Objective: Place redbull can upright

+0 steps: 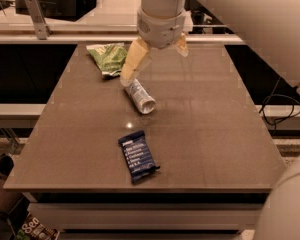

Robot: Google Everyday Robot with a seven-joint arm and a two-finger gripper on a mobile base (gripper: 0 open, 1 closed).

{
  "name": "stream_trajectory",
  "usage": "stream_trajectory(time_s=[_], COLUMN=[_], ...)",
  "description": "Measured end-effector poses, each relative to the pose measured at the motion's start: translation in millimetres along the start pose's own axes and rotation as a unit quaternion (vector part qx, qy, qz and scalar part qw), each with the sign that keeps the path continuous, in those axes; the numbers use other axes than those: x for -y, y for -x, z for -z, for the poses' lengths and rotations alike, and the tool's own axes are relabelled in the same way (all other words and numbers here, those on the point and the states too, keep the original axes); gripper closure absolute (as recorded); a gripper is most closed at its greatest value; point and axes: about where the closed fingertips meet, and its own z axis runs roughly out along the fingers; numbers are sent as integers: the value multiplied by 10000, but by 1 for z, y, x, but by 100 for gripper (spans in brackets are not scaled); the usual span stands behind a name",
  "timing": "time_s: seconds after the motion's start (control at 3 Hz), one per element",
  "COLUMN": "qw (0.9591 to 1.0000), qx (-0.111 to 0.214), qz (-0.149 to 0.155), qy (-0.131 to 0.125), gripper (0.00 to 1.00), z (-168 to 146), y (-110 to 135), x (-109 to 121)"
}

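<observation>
**Item:** slim silvery-blue metal redbull can [140,96], lying on its side near the middle of the flat brown table [215,134], one shiny end facing the camera.

**Gripper** [154,65]: cream two-finger pincer, fingers spread and holding nothing, poised over the can's far end.

**Nearby:** crumpled green chip bag [108,58]; flat dark blue bar wrapper [138,155].

**Risk:** an off-centre nudge may roll the can away; a skewed grasp could topple it on release.

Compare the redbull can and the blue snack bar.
The redbull can is a silvery cylinder; the snack bar is flat and dark blue. The can lies mid-table, the bar nearer the front edge. The gripper hovers open at the can's far end, away from the bar. Both lie on the table.
</observation>
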Motion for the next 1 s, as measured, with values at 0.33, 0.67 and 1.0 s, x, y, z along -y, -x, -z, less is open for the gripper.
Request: stream_trajectory(time_s=[0.33, 0.67, 1.0], qw=[9992, 9971, 9952], qx=[5, 101, 138], qz=[-340, -552, -552], qy=[207, 506, 800], gripper=[0, 0, 0], z=[-14, -27, -46], y=[5, 16, 33], x=[-9, -14, -24])
